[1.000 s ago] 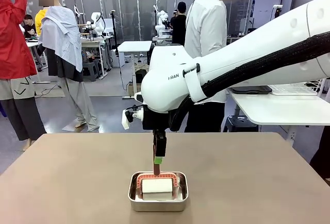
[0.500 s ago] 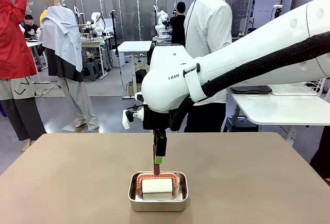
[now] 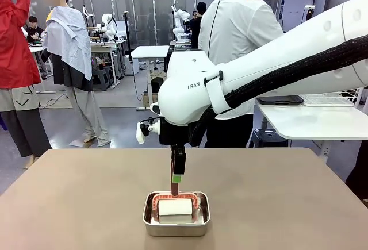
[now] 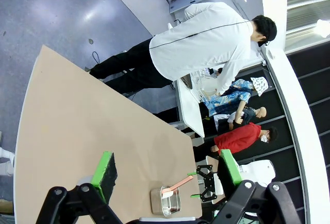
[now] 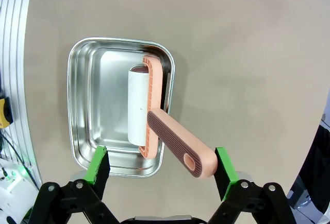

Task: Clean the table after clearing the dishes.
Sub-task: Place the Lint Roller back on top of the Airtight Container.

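Right end effector (image 5: 162, 171) wide open, poised above lint roller (image 5: 154, 126) handle, gripping nothing. Roller lies in steel pan (image 3: 176, 214) on beige surface (image 3: 276, 192). Left end effector (image 4: 170, 175) open, empty.

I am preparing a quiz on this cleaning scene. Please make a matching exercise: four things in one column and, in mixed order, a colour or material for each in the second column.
Things:
1. lint roller handle
2. pan
3. table
4. right gripper pads

Descriptions:
A. shiny steel
B. green
C. salmon pink with brown ribs
D. matte beige-brown

Pairs: 1-C, 2-A, 3-D, 4-B
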`<state>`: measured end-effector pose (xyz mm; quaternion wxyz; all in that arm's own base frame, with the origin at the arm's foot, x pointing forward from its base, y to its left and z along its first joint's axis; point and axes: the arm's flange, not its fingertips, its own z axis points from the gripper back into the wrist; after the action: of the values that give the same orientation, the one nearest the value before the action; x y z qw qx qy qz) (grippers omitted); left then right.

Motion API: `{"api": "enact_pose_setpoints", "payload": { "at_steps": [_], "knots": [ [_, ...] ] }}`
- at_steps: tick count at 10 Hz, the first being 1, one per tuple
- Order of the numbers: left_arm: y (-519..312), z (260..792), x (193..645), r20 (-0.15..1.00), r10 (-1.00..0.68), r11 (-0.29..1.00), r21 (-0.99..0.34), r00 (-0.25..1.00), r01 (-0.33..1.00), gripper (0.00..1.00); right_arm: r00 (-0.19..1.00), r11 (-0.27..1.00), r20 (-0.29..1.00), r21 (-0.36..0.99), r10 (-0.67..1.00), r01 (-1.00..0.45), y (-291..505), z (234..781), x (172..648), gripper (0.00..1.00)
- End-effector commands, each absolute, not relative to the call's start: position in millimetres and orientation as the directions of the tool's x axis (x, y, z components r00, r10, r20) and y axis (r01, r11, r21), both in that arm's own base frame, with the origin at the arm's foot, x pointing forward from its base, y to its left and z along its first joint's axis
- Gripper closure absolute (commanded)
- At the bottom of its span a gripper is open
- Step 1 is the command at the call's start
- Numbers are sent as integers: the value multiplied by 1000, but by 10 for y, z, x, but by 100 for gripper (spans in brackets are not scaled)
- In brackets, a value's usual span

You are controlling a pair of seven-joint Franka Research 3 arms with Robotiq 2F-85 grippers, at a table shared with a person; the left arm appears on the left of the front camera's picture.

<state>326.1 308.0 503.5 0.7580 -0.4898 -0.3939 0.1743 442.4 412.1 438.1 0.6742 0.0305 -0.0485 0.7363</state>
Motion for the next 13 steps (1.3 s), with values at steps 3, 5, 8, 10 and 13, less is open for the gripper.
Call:
{"api": "enact_pose_setpoints", "payload": {
  "at_steps": [3,5,8,10,13],
  "knots": [
    [3109,5083,3251,429,646,456,-880,632,132,0,-90,-87,111,-29,990,-996,4129,4381,4407,0],
    [3109,5083,3251,429,646,456,-880,632,132,0,0,7,182,-39,983,-999,3931,4596,4534,0],
    [3109,5083,3251,429,646,456,-880,632,132,0,522,502,505,188,688,-844,2525,5212,4719,0],
    [3109,5083,3251,429,646,456,-880,632,132,0,800,710,578,496,160,-500,1079,5238,4505,0],
    [3109,5083,3251,429,646,456,-880,632,132,0,730,598,453,798,-513,-75,-663,4941,3862,0]
  ]
}}
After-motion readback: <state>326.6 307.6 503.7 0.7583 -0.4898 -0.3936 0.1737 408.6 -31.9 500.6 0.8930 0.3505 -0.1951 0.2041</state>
